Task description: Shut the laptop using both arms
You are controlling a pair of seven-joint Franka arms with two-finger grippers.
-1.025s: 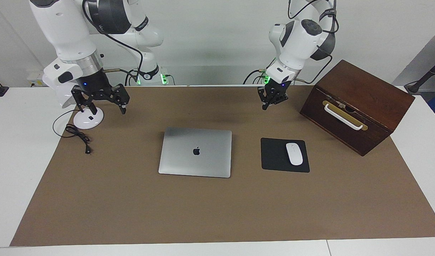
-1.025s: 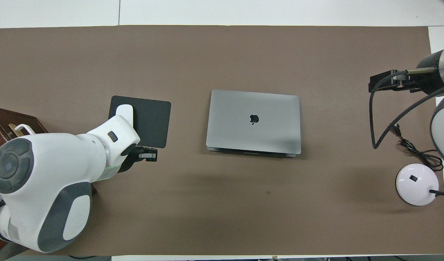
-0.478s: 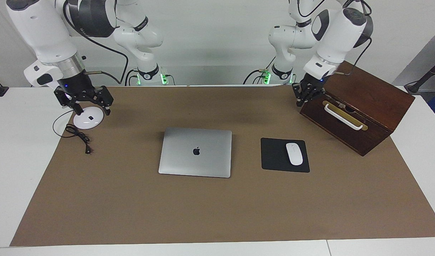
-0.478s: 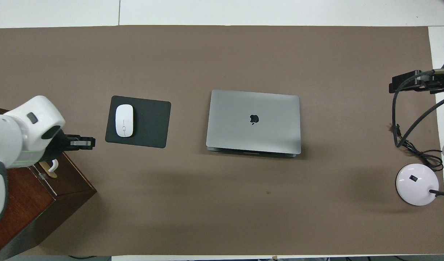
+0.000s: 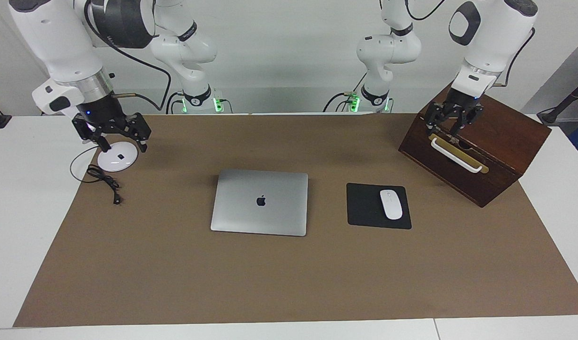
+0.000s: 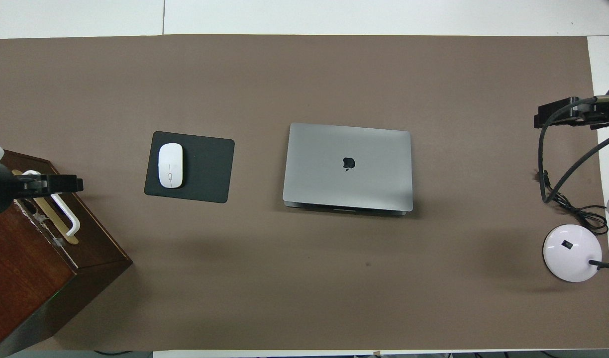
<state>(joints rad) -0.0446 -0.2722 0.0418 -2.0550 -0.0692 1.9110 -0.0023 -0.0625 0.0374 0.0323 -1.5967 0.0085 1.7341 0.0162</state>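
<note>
The silver-grey laptop lies in the middle of the brown mat with its lid down flat and the apple logo facing up. My left gripper hangs open over the wooden box's top edge, above its white handle, well away from the laptop. Over the mat's edge at the right arm's end of the table, my right gripper is open and holds nothing. Neither gripper touches the laptop.
A black mouse pad with a white mouse lies beside the laptop, toward the left arm's end. A dark wooden box stands at that end. A white lamp base and black cable sit at the right arm's end.
The left arm swung away from the mouse pad to above the wooden box, and its fingers spread apart. The right arm drew back toward the table's edge, then stayed still.
</note>
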